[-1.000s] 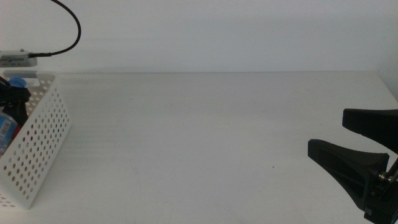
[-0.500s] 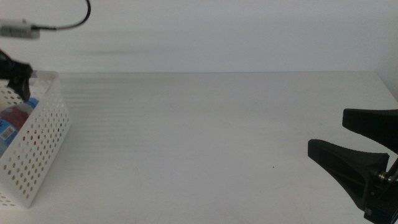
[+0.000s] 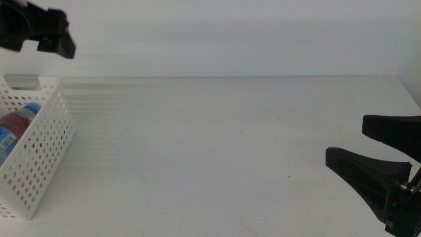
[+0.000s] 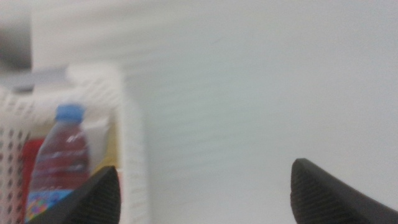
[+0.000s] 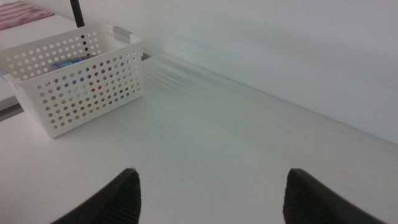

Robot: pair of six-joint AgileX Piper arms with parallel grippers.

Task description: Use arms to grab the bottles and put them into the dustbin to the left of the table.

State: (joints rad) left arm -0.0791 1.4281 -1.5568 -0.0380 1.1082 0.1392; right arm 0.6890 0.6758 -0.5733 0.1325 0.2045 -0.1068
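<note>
Middle view: bottles (image 3: 20, 125) are lying inside the dustbin (image 3: 46, 155) at the desk's (image 3: 217, 145) left edge, the left pincer (image 3: 41, 31) hovering released above, right pincer (image 3: 375, 155) waiting spread; work is looking finished.

Below the raised, spread-jawed left gripper (image 3: 49, 33) only the dustbin (image 3: 41, 164) stands; bare table (image 3: 217, 145) stretches to the waiting right gripper (image 3: 385, 155).
</note>
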